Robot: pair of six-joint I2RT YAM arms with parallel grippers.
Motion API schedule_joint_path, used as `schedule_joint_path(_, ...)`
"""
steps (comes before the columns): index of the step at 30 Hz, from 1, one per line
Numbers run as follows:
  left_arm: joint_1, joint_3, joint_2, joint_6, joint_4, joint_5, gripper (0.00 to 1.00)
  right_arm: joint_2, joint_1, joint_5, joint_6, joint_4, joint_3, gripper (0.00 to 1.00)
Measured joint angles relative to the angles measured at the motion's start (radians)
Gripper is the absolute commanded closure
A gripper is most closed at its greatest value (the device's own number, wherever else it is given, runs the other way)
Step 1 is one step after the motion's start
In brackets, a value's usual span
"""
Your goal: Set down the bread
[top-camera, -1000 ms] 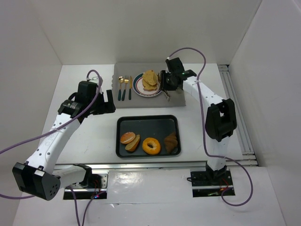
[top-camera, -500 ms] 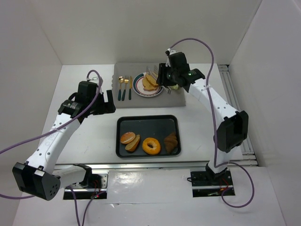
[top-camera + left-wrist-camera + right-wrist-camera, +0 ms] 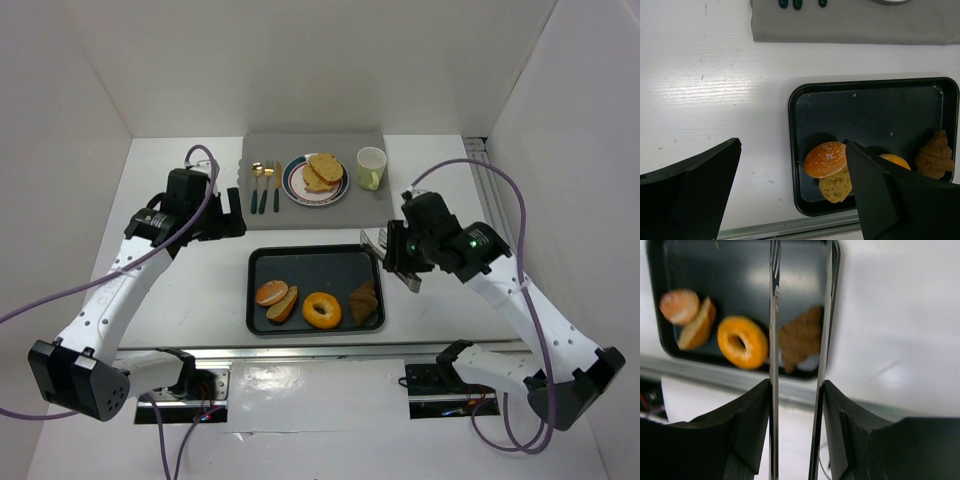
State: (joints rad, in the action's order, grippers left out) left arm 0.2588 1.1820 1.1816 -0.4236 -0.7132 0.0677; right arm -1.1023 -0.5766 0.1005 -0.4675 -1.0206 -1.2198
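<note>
Slices of toasted bread (image 3: 320, 171) lie on a round plate (image 3: 292, 184) on the grey mat at the back. My right gripper (image 3: 400, 255) is part open around metal tongs (image 3: 383, 243), held by the tray's right edge; the empty tong arms (image 3: 774, 315) frame a croissant (image 3: 799, 340). The black tray (image 3: 315, 262) holds a seeded bun (image 3: 271, 292), a bread slice (image 3: 285, 305), a bagel (image 3: 321, 309) and the croissant (image 3: 364, 301). My left gripper (image 3: 232, 212) is open and empty, above the table left of the tray.
A yellow cup (image 3: 371, 167) stands on the mat (image 3: 265, 150) right of the plate. Cutlery (image 3: 264, 186) lies left of the plate. White walls enclose the table on three sides. A metal rail runs along the near edge (image 3: 790, 227).
My right arm has swung from the plate at the back to the tray's right edge, taking the tongs with it. Bread stays on the plate. The left arm has barely moved.
</note>
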Motion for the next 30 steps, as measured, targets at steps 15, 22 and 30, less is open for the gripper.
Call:
schedule_joint_path(15, 0.008, 0.003, 0.014, 0.0, 0.0, 0.006, 0.0, 0.063, -0.131, -0.221, -0.033, -0.131, 0.102, 0.47)
schedule_joint_path(22, 0.008, 0.004, 0.014, 0.0, 0.0, 0.006, 0.0, -0.007, -0.226, -0.265, -0.009, -0.08, 0.14, 0.46)
schedule_joint_path(30, 0.008, 0.004, 0.017, 0.0, 0.0, 0.009, 0.0, -0.061, -0.235, -0.287, 0.023, -0.024, 0.194, 0.43)
